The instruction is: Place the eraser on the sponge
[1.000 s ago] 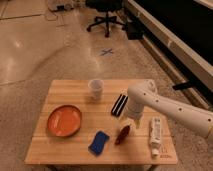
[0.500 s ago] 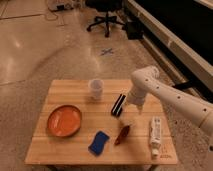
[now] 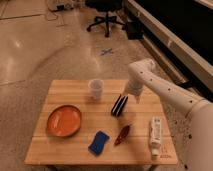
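A move of the arm point(image 3: 165, 91) in the last second. Before: low across the right side of the table point(image 3: 65, 92). Now: bent high near the back edge, wrist pointing down. End spot for the gripper point(image 3: 130, 96) now farther back: just beside the far right end of the eraser point(image 3: 119, 106), maybe touching it. Hard to say which. Gripper spread, pressed together, or pinching something? Spread part way, nothing in it.

No move of the eraser in that time. Still flat in the middle of the table, near the cup point(image 3: 95, 88) and well apart from the sponge point(image 3: 99, 142). Nothing on top of the sponge, down by the front edge, near the dark-red pod point(image 3: 123, 134). Also on the table: an orange plate point(image 3: 64, 120) at the left and a white tube point(image 3: 156, 133) at the right.

Meaning for the task: eraser not on the sponge. Looks like a lining-up over the eraser for a grab from above, but only a guess. Most likely needed next: a firm hold on the eraser, a lift, then a short carry toward the front and down onto the sponge.
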Controlling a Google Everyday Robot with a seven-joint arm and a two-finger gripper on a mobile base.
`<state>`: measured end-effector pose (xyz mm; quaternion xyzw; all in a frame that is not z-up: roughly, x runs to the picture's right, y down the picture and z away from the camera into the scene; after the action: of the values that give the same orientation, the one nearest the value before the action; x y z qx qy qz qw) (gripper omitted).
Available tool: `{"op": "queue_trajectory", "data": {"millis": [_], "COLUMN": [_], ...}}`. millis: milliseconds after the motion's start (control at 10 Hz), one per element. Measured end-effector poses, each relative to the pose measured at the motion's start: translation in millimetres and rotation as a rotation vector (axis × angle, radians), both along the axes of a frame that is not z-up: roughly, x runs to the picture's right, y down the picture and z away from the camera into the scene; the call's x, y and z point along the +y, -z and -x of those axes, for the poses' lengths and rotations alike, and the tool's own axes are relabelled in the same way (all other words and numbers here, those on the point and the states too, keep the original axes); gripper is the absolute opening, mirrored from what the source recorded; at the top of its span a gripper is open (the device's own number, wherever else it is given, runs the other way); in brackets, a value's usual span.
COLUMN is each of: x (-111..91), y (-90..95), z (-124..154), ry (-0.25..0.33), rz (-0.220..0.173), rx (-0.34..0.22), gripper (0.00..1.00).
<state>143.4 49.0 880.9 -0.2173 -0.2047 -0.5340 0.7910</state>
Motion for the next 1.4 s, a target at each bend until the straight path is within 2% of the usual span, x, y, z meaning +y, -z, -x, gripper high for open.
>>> {"op": "queue_trajectory", "data": {"millis": [400,700,900,1100,1400], "x": [-1.6,9.3,14.1,23.3,33.1], "y": [-38.6,-57.3,-63.2,-65.3,-50.2], "z": [19.4,29.7,33.2,38.5,63.5], "ry": [0.032,0.049,0.059,0.082,0.095], "rz": [-0.026,-0.014,-0.007,0.010,0.006], "rx": [0.005,0.016,0.024,0.028,-0.032], "gripper": [0.63,0.63,0.63,0.48,0.16]}}
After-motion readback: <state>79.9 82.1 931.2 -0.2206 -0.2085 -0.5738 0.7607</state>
